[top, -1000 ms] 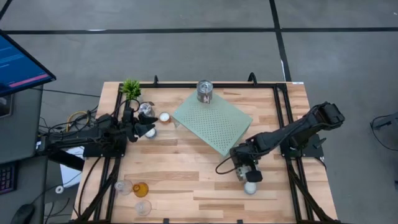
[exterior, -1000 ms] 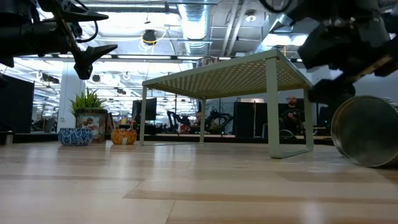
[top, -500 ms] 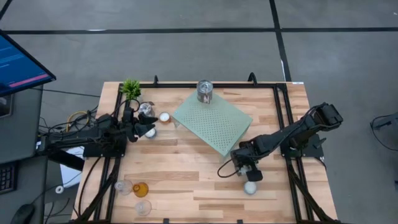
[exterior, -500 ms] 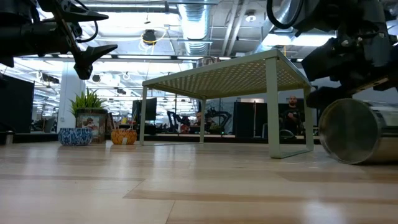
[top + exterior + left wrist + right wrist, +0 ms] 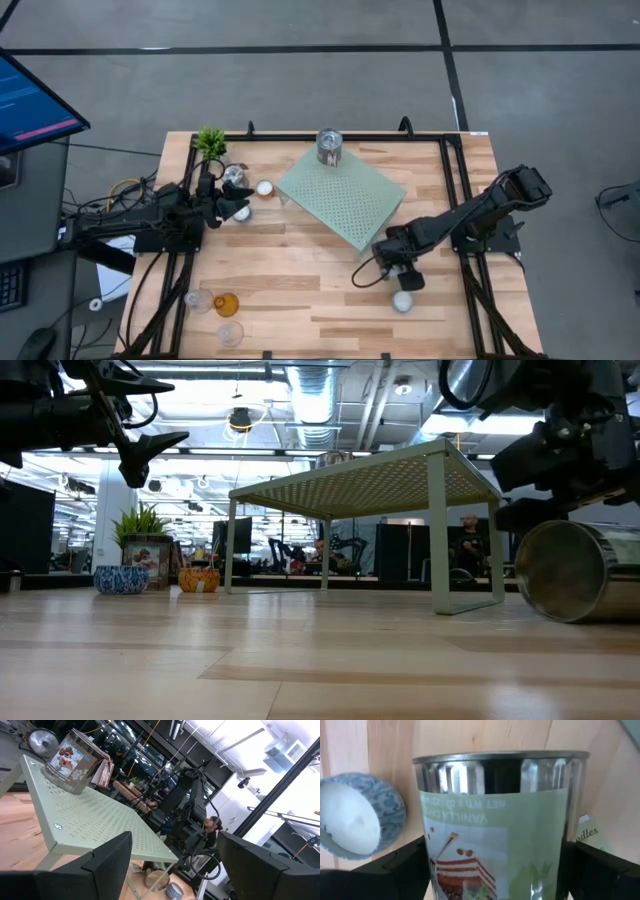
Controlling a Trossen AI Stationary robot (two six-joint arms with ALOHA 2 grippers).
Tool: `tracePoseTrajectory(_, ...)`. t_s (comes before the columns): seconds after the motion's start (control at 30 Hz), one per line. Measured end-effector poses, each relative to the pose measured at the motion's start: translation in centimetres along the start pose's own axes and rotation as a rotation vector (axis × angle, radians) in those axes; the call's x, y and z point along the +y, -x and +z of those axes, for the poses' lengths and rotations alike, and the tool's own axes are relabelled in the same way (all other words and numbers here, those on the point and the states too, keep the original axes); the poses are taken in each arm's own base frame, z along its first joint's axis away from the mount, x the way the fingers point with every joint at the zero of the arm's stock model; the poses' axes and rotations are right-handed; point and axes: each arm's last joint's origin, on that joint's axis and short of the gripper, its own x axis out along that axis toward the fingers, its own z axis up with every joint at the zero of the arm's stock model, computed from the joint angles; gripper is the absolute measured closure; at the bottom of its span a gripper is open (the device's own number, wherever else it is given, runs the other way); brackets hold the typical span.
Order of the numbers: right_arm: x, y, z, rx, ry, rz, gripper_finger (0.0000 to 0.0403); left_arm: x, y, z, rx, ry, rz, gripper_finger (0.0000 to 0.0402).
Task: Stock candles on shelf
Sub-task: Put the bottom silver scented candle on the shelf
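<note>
Just off the shelf (image 5: 345, 200) near corner, on the wood: tin (image 5: 568, 572) lying on its side, not yet stocked. Straddled by the right gripper (image 5: 400, 272), spread wide either side, no firm pinch evident. Could roll away on that round wall if squeezed off-centre. Could slip out mid-lift, being shiny metal and heavy-looking. Might knock the tealight (image 5: 402, 301) sitting just beside. Needs height to clear the shelf edge, else clips it and jolts the other tin (image 5: 329, 147) standing at the far corner. Over at the back-left, left gripper (image 5: 236, 209) hovering spread and empty by more candles (image 5: 264, 187), well apart, no clash likely.
</note>
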Motion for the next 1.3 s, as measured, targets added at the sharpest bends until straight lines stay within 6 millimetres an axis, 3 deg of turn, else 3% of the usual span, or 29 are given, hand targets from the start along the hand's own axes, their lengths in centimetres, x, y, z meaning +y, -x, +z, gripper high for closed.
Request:
tracePoseTrajectory(0.33, 1.2, 0.9, -0.2, 0.071, 0.044, -0.012, 0.0062, 0.0, 0.0, 0.0, 0.000, 0.000, 0.000, 0.0108)
tracePoseTrajectory(0.53, 2.6, 2.6, -0.4, 0.154, 0.084, -0.033, 0.0062, 0.0, 0.0, 0.0, 0.000, 0.000, 0.000, 0.0108)
tracePoseTrajectory(0.97, 5.4, 10.1, 1.3, 0.136, 0.197, -0.179, 0.0062, 0.0, 0.0, 0.0, 0.001, 0.000, 0.000, 0.0108)
tracePoseTrajectory(1.3, 5.0, 15.6, 2.3, 0.042, 0.209, -0.312, 0.0062, 0.0, 0.0, 0.0, 0.000, 0.000, 0.000, 0.0108)
